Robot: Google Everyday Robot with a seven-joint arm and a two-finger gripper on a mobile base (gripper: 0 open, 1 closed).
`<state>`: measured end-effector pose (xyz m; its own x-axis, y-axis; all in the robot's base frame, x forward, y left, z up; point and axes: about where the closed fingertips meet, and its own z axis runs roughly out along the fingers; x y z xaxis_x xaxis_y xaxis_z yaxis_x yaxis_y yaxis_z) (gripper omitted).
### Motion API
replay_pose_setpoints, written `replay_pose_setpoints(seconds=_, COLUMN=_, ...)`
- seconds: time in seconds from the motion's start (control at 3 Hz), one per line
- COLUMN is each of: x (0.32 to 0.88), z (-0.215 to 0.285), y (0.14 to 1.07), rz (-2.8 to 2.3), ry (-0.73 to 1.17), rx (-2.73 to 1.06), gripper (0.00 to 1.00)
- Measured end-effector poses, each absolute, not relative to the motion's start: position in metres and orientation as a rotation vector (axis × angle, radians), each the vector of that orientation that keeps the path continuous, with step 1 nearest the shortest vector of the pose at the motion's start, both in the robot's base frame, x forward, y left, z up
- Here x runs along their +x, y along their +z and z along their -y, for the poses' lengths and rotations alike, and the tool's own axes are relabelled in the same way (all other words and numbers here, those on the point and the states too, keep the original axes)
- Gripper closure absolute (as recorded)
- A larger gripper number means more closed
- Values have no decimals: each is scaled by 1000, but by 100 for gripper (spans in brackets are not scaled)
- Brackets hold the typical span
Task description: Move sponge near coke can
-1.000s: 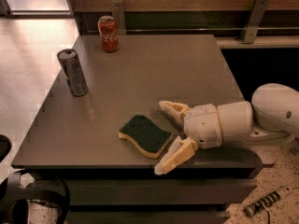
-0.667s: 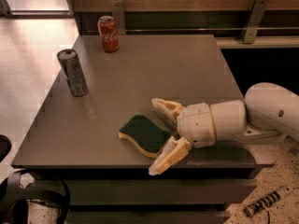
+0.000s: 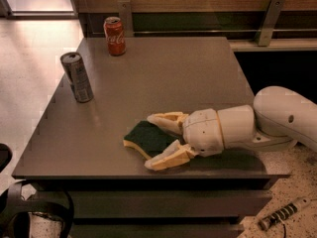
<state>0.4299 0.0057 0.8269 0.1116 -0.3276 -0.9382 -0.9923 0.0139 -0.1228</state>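
The sponge (image 3: pixel 145 136), dark green on top with a yellow foam base, lies flat near the front edge of the grey table (image 3: pixel 163 73). My gripper (image 3: pixel 154 142) reaches in from the right at table height. It is open, with one cream finger (image 3: pixel 166 119) behind the sponge and the other in front of it, so the sponge's right end sits between them. The red coke can (image 3: pixel 114 35) stands upright at the far left of the table, well away from the sponge.
A taller slim silver-grey can (image 3: pixel 77 77) stands near the table's left edge, between the sponge and the coke can. A wall rail with metal brackets (image 3: pixel 267 14) runs behind the table. A cable lies on the floor at lower right (image 3: pixel 282 213).
My gripper has moved left along the table toward the sponge, so its open fingers now straddle the sponge's right end. The sponge and both cans have not moved.
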Motion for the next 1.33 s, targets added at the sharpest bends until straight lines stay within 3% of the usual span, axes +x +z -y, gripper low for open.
replay_pose_setpoints(seconds=0.67, x=428, z=-9, y=828, rz=-1367, ry=921, rx=-1482, gripper=93)
replay_pose_setpoints(seconds=1.0, x=428, z=-10, y=828, rz=-1365, ry=922, rx=-1484, gripper=100)
replay_pose_setpoints(seconds=1.33, x=436, z=2, y=845, rz=-1361, ry=884, rx=-1497, gripper=100)
